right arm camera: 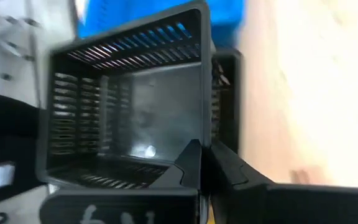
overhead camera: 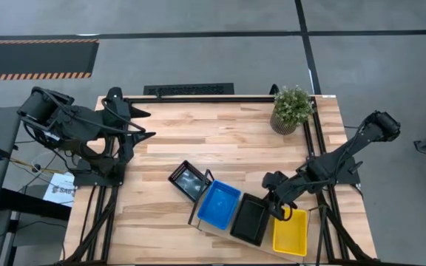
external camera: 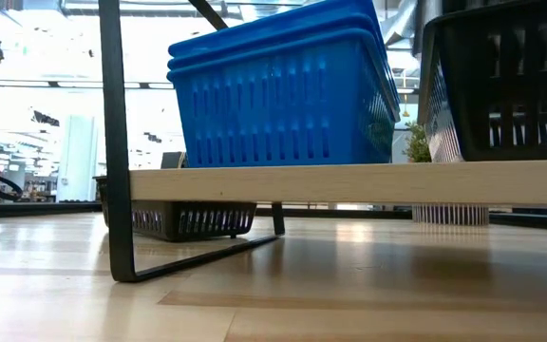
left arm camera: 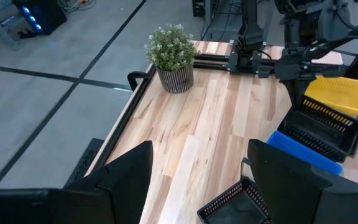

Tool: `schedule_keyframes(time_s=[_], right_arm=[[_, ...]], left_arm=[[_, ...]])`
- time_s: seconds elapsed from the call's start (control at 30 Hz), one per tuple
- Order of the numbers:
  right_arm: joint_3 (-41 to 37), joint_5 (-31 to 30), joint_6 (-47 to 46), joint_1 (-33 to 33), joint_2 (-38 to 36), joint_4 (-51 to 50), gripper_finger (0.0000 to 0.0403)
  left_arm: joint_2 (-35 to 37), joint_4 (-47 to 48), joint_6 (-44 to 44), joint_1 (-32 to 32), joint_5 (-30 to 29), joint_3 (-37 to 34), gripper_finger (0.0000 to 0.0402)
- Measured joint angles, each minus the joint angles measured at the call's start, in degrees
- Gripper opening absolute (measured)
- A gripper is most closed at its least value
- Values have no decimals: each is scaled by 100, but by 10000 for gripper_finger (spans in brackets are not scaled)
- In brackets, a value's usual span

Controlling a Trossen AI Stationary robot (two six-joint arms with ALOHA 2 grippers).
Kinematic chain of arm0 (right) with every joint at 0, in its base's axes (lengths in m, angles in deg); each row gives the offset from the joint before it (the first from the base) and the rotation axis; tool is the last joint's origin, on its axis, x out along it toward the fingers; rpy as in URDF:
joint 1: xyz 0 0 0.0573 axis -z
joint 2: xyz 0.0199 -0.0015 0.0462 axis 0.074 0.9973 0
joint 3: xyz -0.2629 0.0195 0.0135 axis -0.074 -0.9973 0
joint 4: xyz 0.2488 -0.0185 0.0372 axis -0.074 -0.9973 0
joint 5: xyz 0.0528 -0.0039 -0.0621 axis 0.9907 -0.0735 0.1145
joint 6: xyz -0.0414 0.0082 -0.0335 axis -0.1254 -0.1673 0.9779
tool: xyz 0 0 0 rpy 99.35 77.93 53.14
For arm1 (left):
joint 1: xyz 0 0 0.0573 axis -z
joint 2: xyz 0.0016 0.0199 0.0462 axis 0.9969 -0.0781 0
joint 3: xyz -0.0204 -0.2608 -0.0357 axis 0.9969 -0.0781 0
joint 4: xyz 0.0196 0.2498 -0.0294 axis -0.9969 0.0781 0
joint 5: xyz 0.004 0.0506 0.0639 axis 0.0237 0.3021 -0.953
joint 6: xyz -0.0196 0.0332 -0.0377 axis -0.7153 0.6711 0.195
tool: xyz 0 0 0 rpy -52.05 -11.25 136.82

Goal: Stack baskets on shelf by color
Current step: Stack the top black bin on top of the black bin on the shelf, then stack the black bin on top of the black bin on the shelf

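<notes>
The shelf lies slantwise near the table's near edge and carries a blue stack, a black basket and a yellow basket. In the low view the blue stack shows two nested rims, and the black basket stands on the board. A loose black basket sits on the table by the shelf's left end. My right gripper is shut on another black basket. My left gripper is open and waits over the table's left side. My right gripper holds the black basket by the rim of its end wall, the wall toward the table's far side. One finger is inside the basket and the other outside, coming from above. The held basket is tilted over the black basket that stands on the shelf board.
A potted green plant stands at the table's far right corner. The shelf's black end frame rises at its left end. Bare tabletop stretches across the middle and far left. The loose black basket lies just beyond my left fingers.
</notes>
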Motion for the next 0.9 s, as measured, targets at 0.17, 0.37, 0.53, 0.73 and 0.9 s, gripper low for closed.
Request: schedule_keyframes(time_s=[0.17, 0.37, 0.53, 0.73, 0.9], right_arm=[[7, 2, 14, 0, 17, -7, 37], [6, 212, -18, 0, 119, -74, 55], [11, 556, -27, 41, 297, -73, 83], [47, 621, -18, 229, 202, -147, 137], [290, 621, 122, 606, -172, -225, 185]], left_arm=[[2, 0, 78, -2, -2, 0, 253], [2, 0, 77, -2, 0, 0, 253], [2, -2, 76, -2, 13, 0, 253], [0, 0, 66, -2, 103, 0, 253], [1, -7, -176, -2, 249, -18, 253]])
